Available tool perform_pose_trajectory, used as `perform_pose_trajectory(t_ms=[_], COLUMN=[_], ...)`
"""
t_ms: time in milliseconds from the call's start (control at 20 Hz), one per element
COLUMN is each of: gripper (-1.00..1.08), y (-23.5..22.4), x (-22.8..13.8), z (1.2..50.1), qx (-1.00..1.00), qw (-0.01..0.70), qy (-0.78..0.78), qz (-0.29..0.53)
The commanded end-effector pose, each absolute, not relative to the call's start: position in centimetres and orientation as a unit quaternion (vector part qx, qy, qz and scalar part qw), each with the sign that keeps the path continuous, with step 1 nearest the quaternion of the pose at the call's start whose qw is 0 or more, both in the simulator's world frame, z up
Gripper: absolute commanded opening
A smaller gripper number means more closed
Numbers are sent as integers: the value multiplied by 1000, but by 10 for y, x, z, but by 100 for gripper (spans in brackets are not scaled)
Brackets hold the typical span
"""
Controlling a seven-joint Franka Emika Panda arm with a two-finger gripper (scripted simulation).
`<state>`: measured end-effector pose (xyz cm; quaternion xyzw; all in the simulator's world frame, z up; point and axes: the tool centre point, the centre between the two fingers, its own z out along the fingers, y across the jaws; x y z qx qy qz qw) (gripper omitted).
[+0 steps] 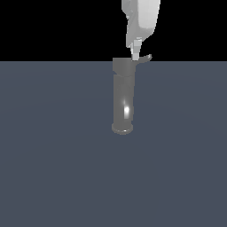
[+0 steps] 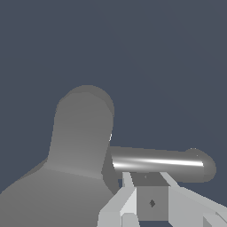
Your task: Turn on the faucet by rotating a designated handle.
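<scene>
- Overall, the exterior view shows a plain slate-blue floor (image 1: 53, 177) filling the lower three quarters of the frame, black background above; nothing else stands near the fixture.
- Faucet (image 1: 123, 97): tall glossy grey cylinder, upright at frame centre, flared base resting on the floor.
- Handle (image 1: 145, 58): thin grey lever projecting from the cylinder's top toward the exterior view's right, rounded tip just above the horizon line.
- Gripper (image 1: 136, 51): white, descending from the top edge of the frame, fingertips directly over the cylinder's top at the handle's root; contact cannot be confirmed.
- Wrist view: handle (image 2: 159, 163) runs across lower centre, a bright streak along it; the white fingers (image 2: 128, 195) sit close beside it, and the faucet (image 2: 82, 133) body looms at lower left.
- Finger opening: cannot tell; the gap is not readable in either view.
</scene>
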<state>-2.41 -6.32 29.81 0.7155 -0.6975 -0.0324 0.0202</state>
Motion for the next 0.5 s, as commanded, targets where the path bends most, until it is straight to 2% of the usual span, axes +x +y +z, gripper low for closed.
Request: perform_pose_trajectory(t_ms=[0,450], gripper=[-100,-100], y=[-87,-114], x=[10,31], z=[297,298], qx=[704,693], qw=[0,0], qy=[-710,-721], qz=[-6,-2])
